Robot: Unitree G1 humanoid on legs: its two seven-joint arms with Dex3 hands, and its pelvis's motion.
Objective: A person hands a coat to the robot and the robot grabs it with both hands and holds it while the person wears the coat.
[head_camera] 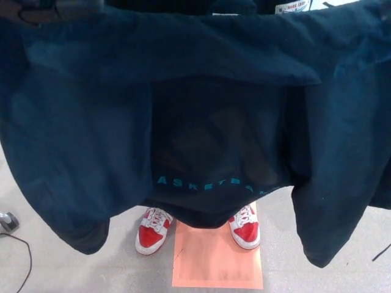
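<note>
- One dark navy coat [91,122] fills nearly the whole head view, spread wide and hanging open towards the camera, its upper edge running along the top of the picture.
- Two coat panels hang down, one at picture left and one at picture right; the right one ends in a rounded tip lower than the left.
- Between the panels stands one person, seen only as a dark garment with one line of teal lettering [214,185], partly readable as "ASKETBA".
- Two red-and-white sneakers show below the coat: one [151,231] at picture left, one [245,227] at picture right, both with white laces.
- One orange rectangular mat [217,262] lies on the pale floor [55,271]; both sneakers stand at its upper corners.
- One left hand [52,9] shows as a dark blurred shape at the top left corner, at the coat's upper edge; I cannot tell how its fingers stand.
- The right hand is out of sight.
- One thin black cable [21,259] curves across the floor at lower left, near one small grey object [6,221] at the picture's edge.
</note>
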